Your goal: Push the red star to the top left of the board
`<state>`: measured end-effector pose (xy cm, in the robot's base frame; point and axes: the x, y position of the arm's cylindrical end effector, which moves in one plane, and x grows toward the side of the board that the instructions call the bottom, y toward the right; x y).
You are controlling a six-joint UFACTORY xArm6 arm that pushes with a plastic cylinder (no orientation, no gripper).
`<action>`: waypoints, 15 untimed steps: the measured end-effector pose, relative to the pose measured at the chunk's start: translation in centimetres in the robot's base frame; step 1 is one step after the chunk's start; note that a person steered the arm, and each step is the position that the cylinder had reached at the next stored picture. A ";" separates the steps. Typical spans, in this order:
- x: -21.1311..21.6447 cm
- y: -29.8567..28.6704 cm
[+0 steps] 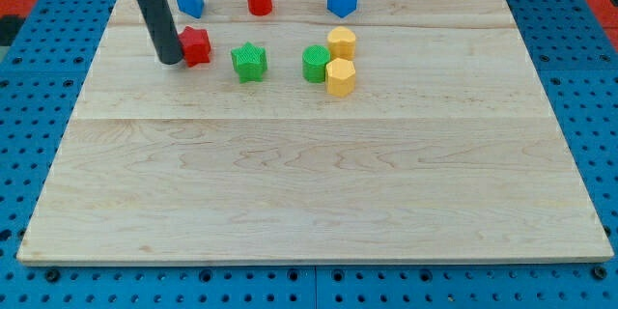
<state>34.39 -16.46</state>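
Already far and left on the pale wooden bench (319, 183), the red plastic star block (197, 46) touches my tip (170, 60) on its left side. No fingers exist here, only a bare rod. Just beyond sits a blue block (189, 0); to the right, a green star (249, 62). Pushing well likely means circling to the star's near-right side first, then driving diagonally while skirting the blue block.
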 end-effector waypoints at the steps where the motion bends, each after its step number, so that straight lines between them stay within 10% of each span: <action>1: 1.6 4.4; 6: -3.3 4.2; 8: -3.9 -7.7; 10: -2.9 -1.0; 15: -8.7 -7.6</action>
